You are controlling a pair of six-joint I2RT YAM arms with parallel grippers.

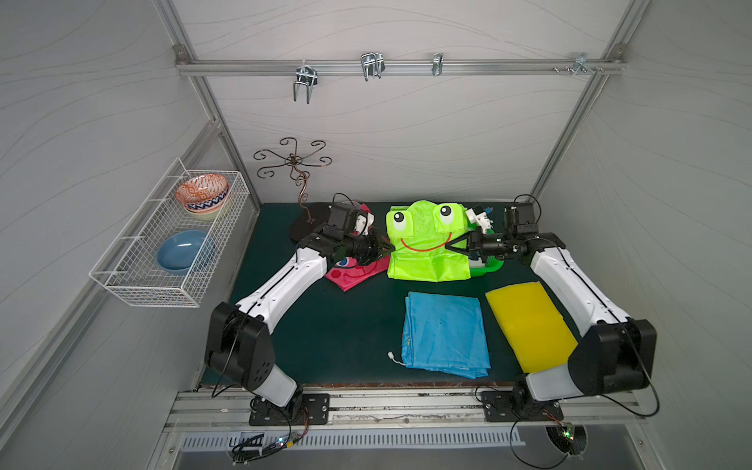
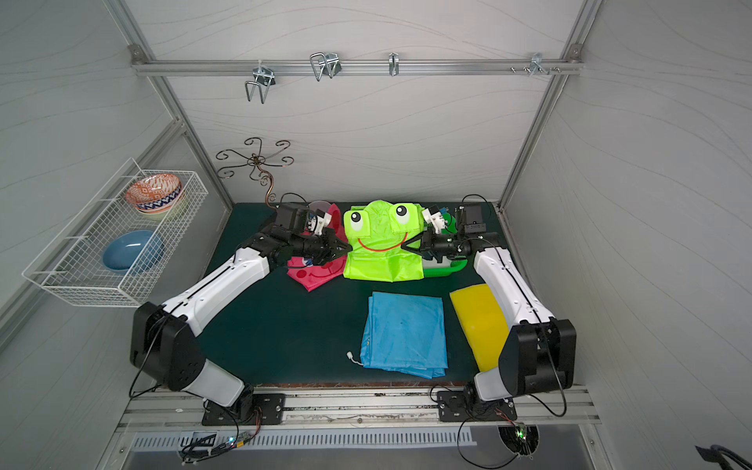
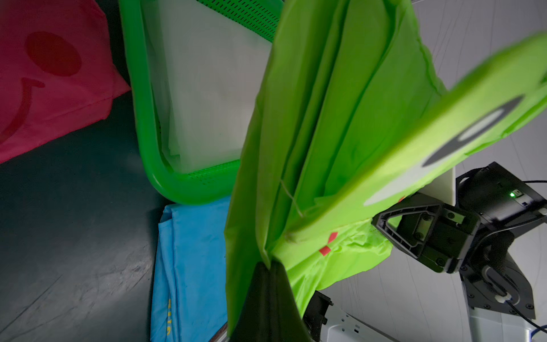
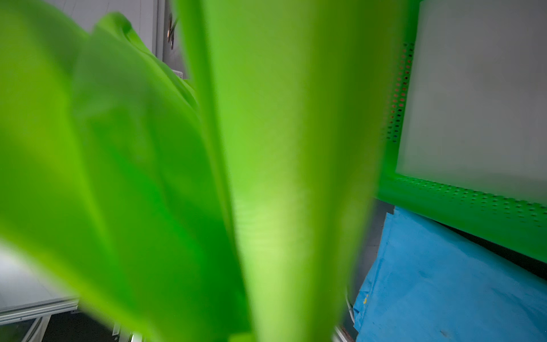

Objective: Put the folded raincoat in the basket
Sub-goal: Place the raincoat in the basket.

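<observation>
Blue cloth (image 1: 445,333) beside yellow sheet (image 1: 529,325); pink cloth (image 1: 354,278); blue bowl (image 1: 183,250) in wire rack (image 1: 150,294).

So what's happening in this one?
Both arms hold the green frog raincoat stretched between them, the left claw shut on one side edge and the right claw on the other. It hangs over the green basket, which holds a white folded item, and is not yet inside. A pink raincoat, blue sheet and yellow sheet lie on the mat.
</observation>
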